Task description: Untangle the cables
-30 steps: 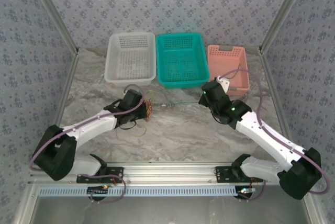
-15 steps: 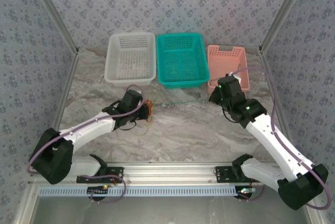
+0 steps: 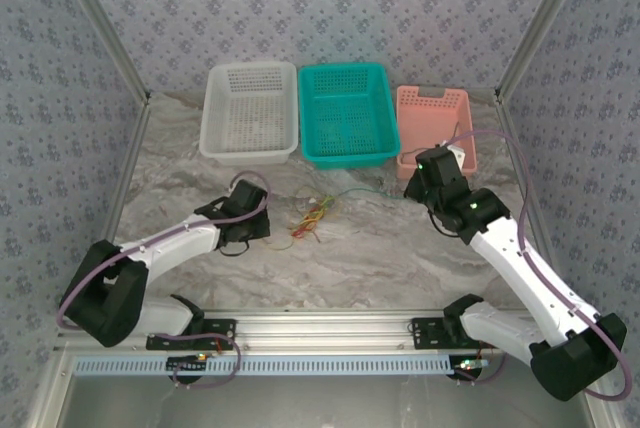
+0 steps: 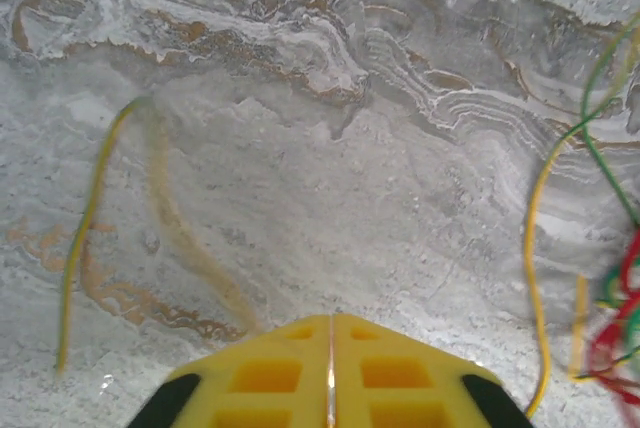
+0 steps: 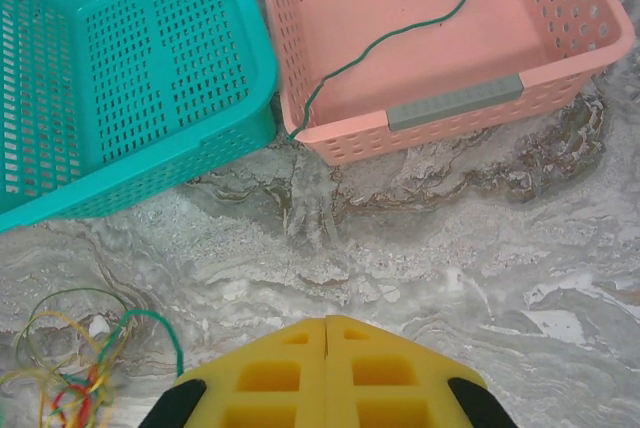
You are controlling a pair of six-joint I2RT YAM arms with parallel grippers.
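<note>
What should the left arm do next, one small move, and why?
Probably open the left gripper and shift it right toward the cable bundle: it is shut on nothing, and a green cable leads from the bundle toward the shut right gripper.

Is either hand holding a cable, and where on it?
The left hand is shut, nothing in it. The right hand is shut; a green cable runs to its edge, but whether it is pinched cannot be told.
</note>
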